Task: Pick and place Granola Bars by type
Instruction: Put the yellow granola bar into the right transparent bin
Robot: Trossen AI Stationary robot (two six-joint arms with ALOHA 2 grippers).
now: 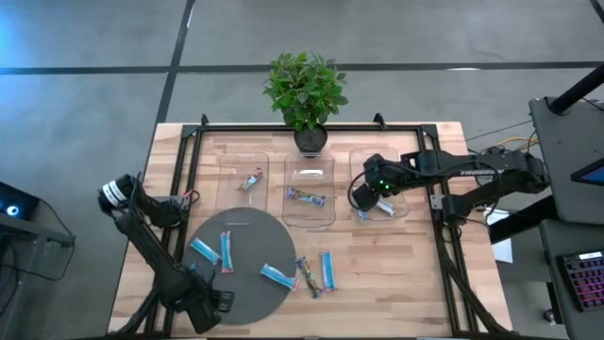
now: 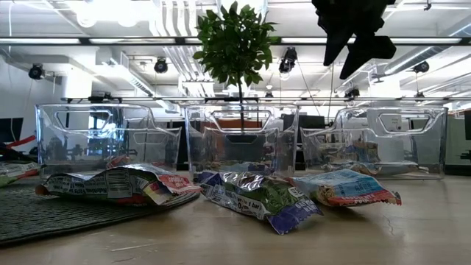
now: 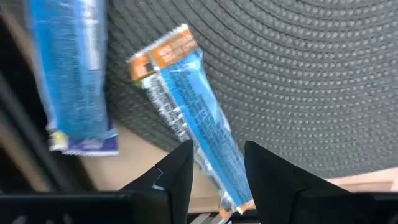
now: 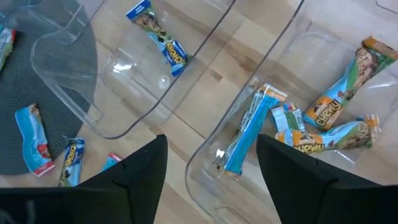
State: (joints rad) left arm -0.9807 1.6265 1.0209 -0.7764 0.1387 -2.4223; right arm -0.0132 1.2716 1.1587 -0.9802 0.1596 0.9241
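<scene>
Left wrist view, blue granola bar (image 3: 199, 130) between open left pincer (image 3: 217, 177) fingers

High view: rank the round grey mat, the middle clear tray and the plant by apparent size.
1. Round grey mat, clearly largest.
2. Plant and middle clear tray: too alike to rank; the plant also rises nearer the camera.
</scene>
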